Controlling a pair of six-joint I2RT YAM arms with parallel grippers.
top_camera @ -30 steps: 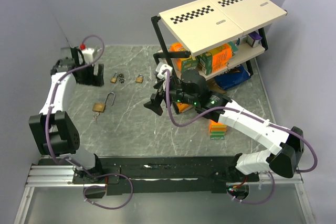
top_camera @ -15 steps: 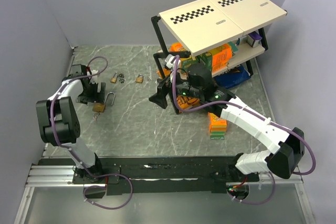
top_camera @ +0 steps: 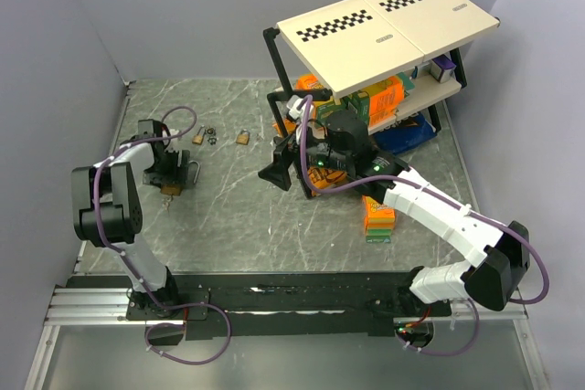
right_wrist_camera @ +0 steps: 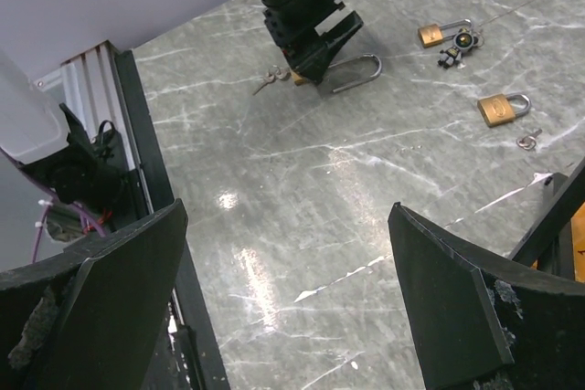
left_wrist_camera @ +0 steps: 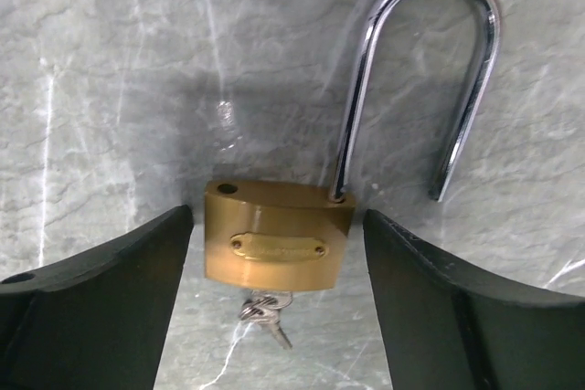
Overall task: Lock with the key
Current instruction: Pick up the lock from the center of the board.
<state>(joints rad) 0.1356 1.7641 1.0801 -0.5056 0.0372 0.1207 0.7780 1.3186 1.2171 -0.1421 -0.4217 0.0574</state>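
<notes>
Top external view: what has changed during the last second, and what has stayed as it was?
The left end effector came from the far left corner toward the near side and now straddles the large brass padlock with the open steel shackle, jaws open, not gripping it. The right end effector shifted slightly farther out, open. That padlock and the two small brass padlocks stayed put.

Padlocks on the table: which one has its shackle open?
The large padlock framed by the left pincer, shackle swung free; the two small padlocks look shut.
</notes>
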